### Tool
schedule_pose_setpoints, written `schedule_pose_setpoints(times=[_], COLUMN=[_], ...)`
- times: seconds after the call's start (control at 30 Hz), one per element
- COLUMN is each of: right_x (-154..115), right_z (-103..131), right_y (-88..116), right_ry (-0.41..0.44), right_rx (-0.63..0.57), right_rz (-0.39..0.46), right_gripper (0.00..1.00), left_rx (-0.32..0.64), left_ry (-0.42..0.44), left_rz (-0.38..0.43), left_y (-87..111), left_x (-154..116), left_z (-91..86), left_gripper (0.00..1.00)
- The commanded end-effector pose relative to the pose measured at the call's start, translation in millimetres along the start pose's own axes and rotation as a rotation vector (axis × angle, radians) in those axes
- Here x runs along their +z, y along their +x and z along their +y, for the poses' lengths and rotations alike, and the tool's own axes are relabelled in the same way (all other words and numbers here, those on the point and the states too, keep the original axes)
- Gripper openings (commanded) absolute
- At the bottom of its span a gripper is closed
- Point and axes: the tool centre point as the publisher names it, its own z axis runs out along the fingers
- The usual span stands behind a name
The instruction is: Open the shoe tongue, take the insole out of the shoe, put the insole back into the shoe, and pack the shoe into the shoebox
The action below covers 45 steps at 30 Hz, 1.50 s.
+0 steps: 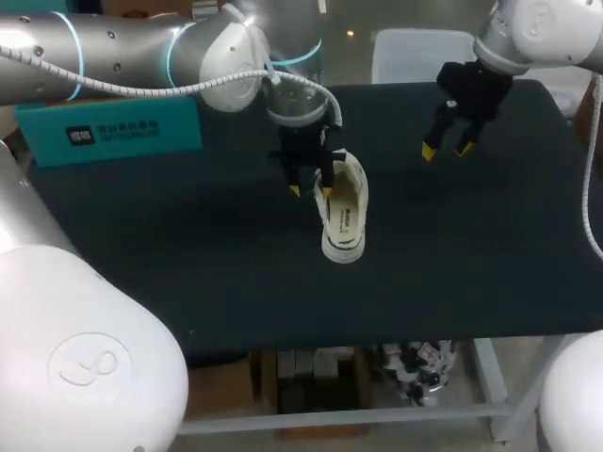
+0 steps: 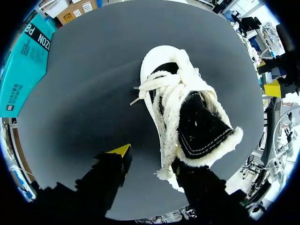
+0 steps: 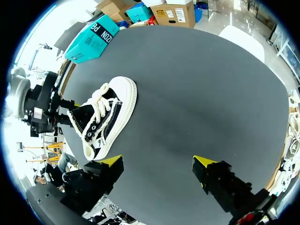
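Shoe [image 1: 345, 215]: light, soft canvas, floppy tongue [image 2: 199, 129]; best pinched at its rim. My left gripper [image 1: 311, 191] is about half open; my right gripper [image 1: 446, 149] gapes wide.

The teal shoebox [image 1: 108, 118] carries white lettering [image 1: 115, 134] (only fragments legible).

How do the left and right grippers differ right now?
The left gripper is down at the shoe, one finger in its opening, the other clear of it; the right gripper hangs over bare table, apart from the shoe. In their wrist views, the shoe hides one yellow tip of the left gripper; the right gripper shows both. Both are open, holding nothing.
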Motion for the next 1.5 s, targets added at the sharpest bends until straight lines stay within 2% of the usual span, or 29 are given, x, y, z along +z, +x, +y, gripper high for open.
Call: schedule_pose_setpoints(times=[0.03,0.07,0.1,0.13,0.17,0.37,0.47,0.63,0.83,0.87,1.0,1.03,1.17,1.27,1.37,1.5], right_x=[0.6,0.3,0.0,-0.1,-0.2,-3.7,-7.5,-14.2,-14.2,-14.2,-14.2,-14.2,-14.2,-13.6,-14.4,-10.1], right_z=[-14.2,-14.9,-15.2,-15.4,-15.5,-20.5,-23.0,-23.8,-23.8,-23.8,-23.8,-23.8,-23.8,-22.3,-24.1,-17.0], right_y=[-0.1,-0.9,-1.7,-2.0,-2.1,-0.1,3.5,20.7,20.7,20.7,20.7,20.7,20.7,27.8,34.7,42.9], right_ry=[-0.066,-0.068,-0.071,-0.070,-0.072,-0.080,-0.079,-0.017,-0.017,-0.017,-0.017,-0.017,-0.017,-0.042,-0.076,-0.063], right_rx=[-0.012,-0.017,-0.020,-0.028,-0.028,-0.101,-0.110,-0.094,-0.094,-0.094,-0.094,-0.094,-0.094,-0.160,-0.224,-0.285], right_rz=[-0.026,-0.026,-0.035,-0.040,-0.046,-0.087,-0.118,-0.188,-0.188,-0.188,-0.188,-0.188,-0.188,-0.236,-0.288,-0.358], right_gripper=[1.00,1.00,1.00,1.00,1.00,1.00,1.00,1.00,1.00,1.00,1.00,1.00,1.00,1.00,1.00,1.00], left_rx=[-0.004,-0.003,-0.002,-0.002,0.002,0.051,0.127,0.319,0.560,0.624,0.748,0.800,0.890,1.005,1.072,1.157], left_ry=[0.008,0.013,0.020,0.029,0.036,0.051,0.055,0.067,0.070,0.059,0.078,0.071,0.035,-0.026,-0.062,-0.143], left_rz=[-0.010,-0.010,-0.012,-0.014,-0.011,0.017,0.057,0.154,0.226,0.238,0.277,0.290,0.291,0.289,0.293,0.289], left_y=[4.5,5.1,5.7,6.3,6.5,4.8,1.5,-16.5,-48.0,-53.1,-72.4,-76.2,-85.0,-91.0,-101.3,-111.9], left_x=[10.9,11.6,11.7,11.4,10.5,3.8,-2.6,-22.9,-50.4,-55.2,-77.1,-82.8,-104.4,-120.0,-135.1,-154.7], left_z=[-7.0,-8.0,-9.2,-9.9,-10.6,-13.4,-15.1,-17.3,-20.3,-20.9,-25.9,-27.5,-36.4,-41.6,-48.9,-60.5], left_gripper=[0.43,0.38,0.25,0.08,0.00,0.00,0.00,0.00,0.00,0.00,0.00,0.00,0.00,0.00,0.00,0.00])
